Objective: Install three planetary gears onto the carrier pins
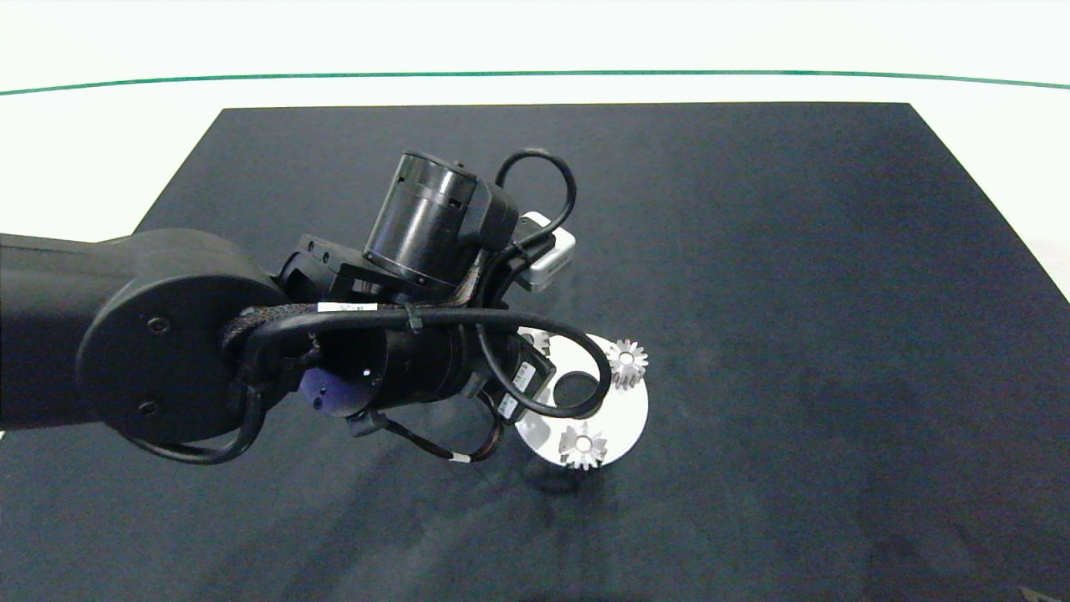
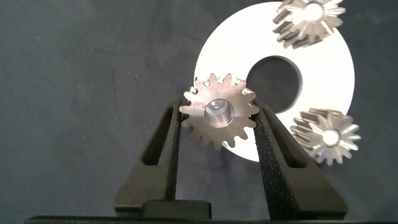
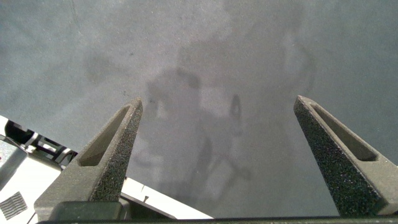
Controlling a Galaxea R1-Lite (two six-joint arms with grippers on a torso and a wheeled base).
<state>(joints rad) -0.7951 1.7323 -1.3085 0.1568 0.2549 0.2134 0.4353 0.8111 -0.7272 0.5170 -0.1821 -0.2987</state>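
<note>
A dark mat (image 1: 752, 251) covers most of the white table (image 1: 100, 142), and the left arm (image 1: 167, 334) reaches in from the left across its middle, its wrist hanging over the left part of the white disc (image 1: 627, 418). That disc lies flat on the mat near the centre, with a large round hole (image 2: 274, 84) in its middle. Two planetary gears already sit on it: one at its far right edge (image 1: 626, 362) and one at its near edge (image 1: 583, 446), each on a carrier pin whose white tip (image 2: 329, 136) shows in the gear's bore. The left gripper (image 2: 219, 121) pinches the third gear (image 2: 219, 112) between its two fingers, over the disc's left rim. The right gripper (image 3: 217, 124) hangs over bare mat, fingers spread wide and holding nothing.
</note>
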